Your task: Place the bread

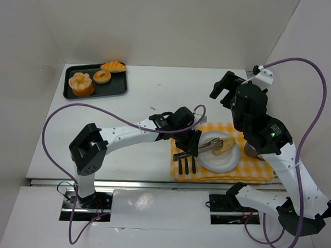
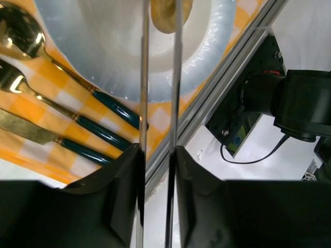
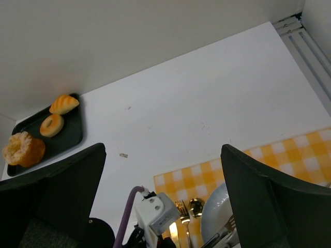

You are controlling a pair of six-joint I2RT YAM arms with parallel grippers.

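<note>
Evidently the left end effector is clamped on a pair of slim metal tongs. Its fingers press the two blades close together, so the tool, not the fingers, meets the food. The golden-brown bread roll lies on the round white plate at the tips of the tongs. From the left wrist we see one blade beside it and the other crossing in front, and we cannot tell whether they pinch it or merely flank it. We judge the placing almost done: what remains is to slacken the squeeze and draw the tongs back.

The right end effector hangs high over the far side of the yellow-and-white checked cloth. Its fingers are spread wide and hold nothing, and we take it that it is parked there to leave the plate free.

Gold cutlery with dark teal handles lies on the cloth just left of the plate, below the left wrist, so a low retreat could brush it. Well apart, at the far left of the white bench, a black rectangular tray carries three more pastries, none in the way.
</note>
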